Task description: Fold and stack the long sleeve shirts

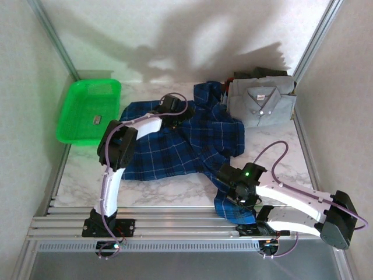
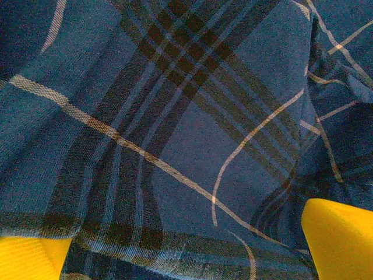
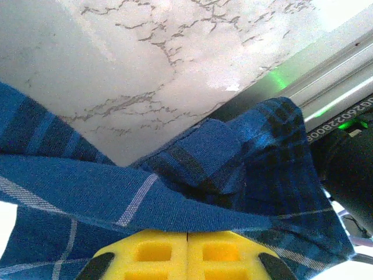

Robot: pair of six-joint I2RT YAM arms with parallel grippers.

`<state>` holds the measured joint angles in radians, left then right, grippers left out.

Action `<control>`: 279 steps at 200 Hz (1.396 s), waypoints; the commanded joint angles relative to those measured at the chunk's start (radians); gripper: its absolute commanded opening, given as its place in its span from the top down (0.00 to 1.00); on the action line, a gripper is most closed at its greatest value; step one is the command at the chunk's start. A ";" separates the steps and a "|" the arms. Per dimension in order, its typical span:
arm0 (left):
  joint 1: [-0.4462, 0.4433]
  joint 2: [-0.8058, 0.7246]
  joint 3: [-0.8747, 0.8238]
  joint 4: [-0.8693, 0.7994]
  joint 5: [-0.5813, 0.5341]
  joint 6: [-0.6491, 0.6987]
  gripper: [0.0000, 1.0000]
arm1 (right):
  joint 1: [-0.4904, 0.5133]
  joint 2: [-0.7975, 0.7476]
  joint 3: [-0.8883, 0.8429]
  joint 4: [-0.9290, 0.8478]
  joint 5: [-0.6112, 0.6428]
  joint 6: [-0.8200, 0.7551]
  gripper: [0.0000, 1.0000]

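Marble table (image 1: 175,189); plaid shirt (image 1: 175,140); green basket (image 1: 73,105)

spread shirt (image 1: 175,143): on the middle of the table (image 1: 280,160)
basket (image 1: 69,111): far left, just beside the spread shirt
small object (image 1: 97,120): in the basket
folded shirt (image 1: 262,102): on a pile at the far right, behind the spread shirt
left gripper (image 1: 183,112): on the spread shirt's far part
right gripper (image 1: 232,193): near right, pinching the spread shirt's near end

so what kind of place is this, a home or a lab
Most likely a robot test cell, not a home: the left arm and right arm are bolted to aluminium rails at the edge of a marble-look table, closed in by plain white panels on metal posts.
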<state>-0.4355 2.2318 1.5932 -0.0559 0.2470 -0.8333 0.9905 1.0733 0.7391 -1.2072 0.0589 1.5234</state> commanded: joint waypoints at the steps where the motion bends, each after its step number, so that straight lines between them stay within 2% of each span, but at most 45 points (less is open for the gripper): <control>1: 0.004 -0.028 -0.004 0.002 0.081 -0.017 0.00 | 0.010 0.001 -0.004 0.011 0.013 0.038 0.80; 16: -0.006 -0.073 0.024 -0.025 0.110 -0.012 0.00 | 0.010 -0.006 0.052 0.002 0.038 0.031 0.55; 33: -0.001 -0.146 0.033 -0.061 0.131 -0.002 0.00 | 0.003 -0.024 0.175 -0.082 0.117 0.016 0.43; 52: 0.007 -0.245 0.046 -0.175 0.132 0.054 0.00 | -0.086 -0.028 0.289 -0.139 0.168 -0.098 0.40; 77: 0.012 -0.398 -0.065 -0.274 0.156 0.086 0.00 | -0.338 0.047 0.341 -0.036 0.115 -0.346 0.39; 97: 0.001 -0.534 -0.243 -0.286 0.192 0.078 0.00 | -0.475 0.158 0.338 0.113 0.050 -0.483 0.41; 115: -0.016 -0.633 -0.426 -0.251 0.246 0.045 0.00 | -0.562 0.233 0.304 0.265 0.007 -0.534 0.44; 144: -0.046 -0.742 -0.679 -0.170 0.283 -0.024 0.01 | -0.619 0.337 0.253 0.519 -0.051 -0.564 0.49; 185: -0.031 -0.779 -0.868 -0.176 0.171 -0.003 0.01 | -0.648 0.475 0.235 0.656 -0.052 -0.549 0.54; 208: -0.016 -0.775 -0.926 -0.185 0.090 0.021 0.01 | -0.651 0.563 0.249 0.700 -0.035 -0.546 0.59; 228: 0.043 -0.770 -0.989 -0.186 0.047 0.031 0.02 | -0.652 0.634 0.273 0.691 -0.017 -0.541 0.63; 259: 0.108 -0.788 -1.022 -0.223 -0.017 0.103 0.02 | -0.674 0.699 0.317 0.630 0.094 -0.558 0.83; 279: 0.136 -0.791 -1.036 -0.234 -0.036 0.143 0.02 | -0.688 0.705 0.369 0.572 0.192 -0.624 0.92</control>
<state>-0.3367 1.4124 0.6235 -0.1787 0.3401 -0.7704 0.3298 1.7519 1.0519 -0.5613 0.0998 0.9649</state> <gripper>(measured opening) 0.982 0.116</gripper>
